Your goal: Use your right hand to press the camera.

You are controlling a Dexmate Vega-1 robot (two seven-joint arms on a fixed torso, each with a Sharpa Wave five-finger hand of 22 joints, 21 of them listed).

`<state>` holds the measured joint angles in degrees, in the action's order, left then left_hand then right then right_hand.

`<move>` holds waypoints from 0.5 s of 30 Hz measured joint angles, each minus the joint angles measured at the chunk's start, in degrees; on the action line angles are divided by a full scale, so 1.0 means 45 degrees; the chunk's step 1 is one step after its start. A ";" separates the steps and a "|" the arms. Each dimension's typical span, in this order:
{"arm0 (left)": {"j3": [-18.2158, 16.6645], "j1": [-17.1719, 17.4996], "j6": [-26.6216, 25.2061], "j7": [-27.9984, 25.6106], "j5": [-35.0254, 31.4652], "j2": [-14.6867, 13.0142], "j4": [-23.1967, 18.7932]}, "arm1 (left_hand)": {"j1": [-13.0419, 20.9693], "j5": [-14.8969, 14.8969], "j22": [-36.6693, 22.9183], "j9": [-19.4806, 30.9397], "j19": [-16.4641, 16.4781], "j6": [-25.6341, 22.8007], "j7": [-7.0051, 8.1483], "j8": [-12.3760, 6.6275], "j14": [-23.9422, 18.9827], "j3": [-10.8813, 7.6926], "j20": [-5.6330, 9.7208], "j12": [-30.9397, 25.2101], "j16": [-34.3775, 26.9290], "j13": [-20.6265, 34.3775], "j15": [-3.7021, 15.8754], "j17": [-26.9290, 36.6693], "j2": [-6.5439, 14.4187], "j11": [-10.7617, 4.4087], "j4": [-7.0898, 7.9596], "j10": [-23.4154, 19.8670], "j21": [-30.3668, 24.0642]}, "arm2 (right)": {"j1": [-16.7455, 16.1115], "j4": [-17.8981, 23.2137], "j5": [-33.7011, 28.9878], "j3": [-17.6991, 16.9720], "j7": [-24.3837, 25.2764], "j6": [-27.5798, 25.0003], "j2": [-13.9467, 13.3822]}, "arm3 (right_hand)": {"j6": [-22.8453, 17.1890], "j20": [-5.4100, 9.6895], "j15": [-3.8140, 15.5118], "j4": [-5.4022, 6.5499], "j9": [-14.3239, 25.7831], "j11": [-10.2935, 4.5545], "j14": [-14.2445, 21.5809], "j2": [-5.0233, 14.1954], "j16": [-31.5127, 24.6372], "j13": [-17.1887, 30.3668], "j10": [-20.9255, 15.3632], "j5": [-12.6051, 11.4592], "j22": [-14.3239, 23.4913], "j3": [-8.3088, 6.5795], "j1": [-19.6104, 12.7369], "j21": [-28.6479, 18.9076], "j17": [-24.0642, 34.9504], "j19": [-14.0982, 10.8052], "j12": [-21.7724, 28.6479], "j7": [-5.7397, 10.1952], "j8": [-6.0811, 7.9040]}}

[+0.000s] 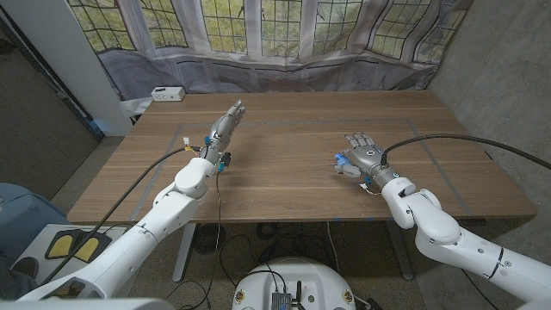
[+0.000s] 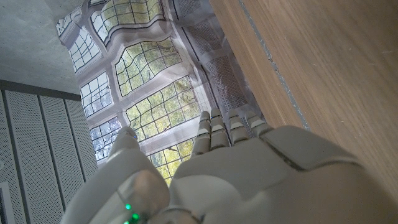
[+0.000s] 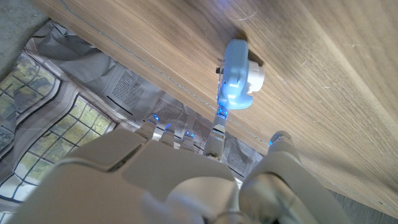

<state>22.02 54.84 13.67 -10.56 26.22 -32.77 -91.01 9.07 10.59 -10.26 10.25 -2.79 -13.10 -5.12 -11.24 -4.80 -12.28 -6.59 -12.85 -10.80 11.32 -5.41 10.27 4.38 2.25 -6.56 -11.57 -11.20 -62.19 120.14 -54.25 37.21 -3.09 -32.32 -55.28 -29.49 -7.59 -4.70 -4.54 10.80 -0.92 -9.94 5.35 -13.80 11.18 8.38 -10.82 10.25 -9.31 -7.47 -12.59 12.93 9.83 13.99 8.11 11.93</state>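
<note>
Right robot hand hovers over the wooden surface, fingers spread, holding nothing. Just beside its fingertips sits the small light-blue plastic toy camera — looks light and skittish, so I'd press straight down on top. Farther off, the left robot hand is open too.
</note>
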 measured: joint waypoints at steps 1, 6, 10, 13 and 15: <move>0.0000 0.0000 0.0000 0.0000 0.0000 0.0000 0.0000 | 0.0000 0.0000 0.0000 0.0000 0.0000 0.0000 0.0000 0.0000 0.0000 0.0000 0.0000 0.0000 0.0000 0.0000 0.0000 0.0000 0.0000 0.0000 0.0000 0.0000 0.0000 | -0.0015 0.0000 0.0000 -0.0028 0.0009 0.0014 0.0009 | 0.0000 0.0000 0.0000 0.0000 0.0002 0.0000 0.0000 0.0000 0.0000 0.0000 0.0000 0.0000 0.0000 0.0000 0.0000 0.0000 0.0000 0.0000 0.0000 0.0000 0.0000; -0.0001 -0.0006 0.0001 0.0000 -0.0006 0.0003 0.0000 | 0.0000 0.0000 0.0000 0.0000 0.0000 0.0000 0.0000 0.0000 0.0000 0.0000 0.0000 0.0000 0.0000 0.0000 0.0000 0.0000 0.0000 0.0000 0.0000 0.0000 0.0000 | -0.0069 -0.0001 0.0000 -0.0098 0.0077 0.0028 0.0038 | 0.0073 0.0000 0.0000 0.0000 0.0014 0.0000 0.0000 0.0001 0.0000 0.0001 0.0000 0.0000 0.0000 0.0000 -0.0001 0.0000 -0.0037 0.0000 0.0000 0.0072 -0.0001; 0.0000 -0.0015 0.0013 0.0005 -0.0012 0.0006 0.0000 | 0.0000 0.0000 0.0000 0.0000 0.0000 0.0000 0.0000 0.0000 0.0000 0.0000 0.0000 0.0000 0.0000 0.0000 0.0000 0.0000 0.0000 0.0000 0.0000 0.0000 0.0000 | -0.0124 -0.0002 0.0017 -0.0161 0.0148 0.0050 0.0075 | 0.0072 0.0000 0.0000 0.0000 0.0029 0.0000 0.0000 0.0001 0.0000 0.0001 0.0001 0.0000 0.0000 0.0000 -0.0001 0.0000 -0.0036 0.0000 0.0000 0.0072 -0.0001; 0.0005 -0.0027 0.0017 0.0012 -0.0017 0.0009 0.0000 | 0.0000 0.0000 0.0000 0.0000 0.0000 0.0000 0.0000 0.0000 0.0000 0.0000 0.0000 0.0000 0.0000 0.0000 0.0000 0.0000 0.0000 0.0000 0.0000 0.0000 0.0000 | -0.0154 -0.0002 0.0051 -0.0195 0.0226 0.0058 0.0089 | 0.0071 0.0001 0.0000 0.0000 0.0038 0.0003 0.0000 0.0002 0.0000 0.0001 -0.0002 0.0000 0.0000 0.0000 -0.0002 0.0000 -0.0036 0.0000 -0.0001 0.0072 -0.0001; 0.0010 -0.0034 0.0017 0.0017 -0.0019 0.0009 0.0000 | 0.0000 0.0000 0.0000 0.0000 0.0000 0.0001 0.0000 0.0000 0.0000 0.0000 0.0000 0.0000 0.0000 0.0000 0.0000 0.0000 0.0000 0.0000 0.0000 0.0000 0.0000 | -0.0170 -0.0002 0.0062 -0.0210 0.0276 0.0064 0.0094 | 0.0071 0.0001 0.0000 0.0000 0.0038 0.0068 0.0000 0.0002 0.0000 0.0002 -0.0067 0.0000 0.0000 0.0000 -0.0002 0.0000 -0.0036 0.0000 -0.0001 0.0072 -0.0001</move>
<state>22.06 54.68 13.74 -10.48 26.13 -32.73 -91.01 9.07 10.59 -10.26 10.25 -2.79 -13.10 -5.12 -11.24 -4.80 -12.28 -6.59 -12.85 -10.80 11.32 -5.41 10.27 4.38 2.25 -6.56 -11.57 -11.20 -62.95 120.13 -53.97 36.27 -1.85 -32.03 -54.85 -29.17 -7.59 -4.70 -4.54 10.97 -0.61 -9.94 5.36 -13.80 11.19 8.07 -10.82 10.25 -9.31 -7.48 -12.59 12.77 9.83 13.99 8.43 11.92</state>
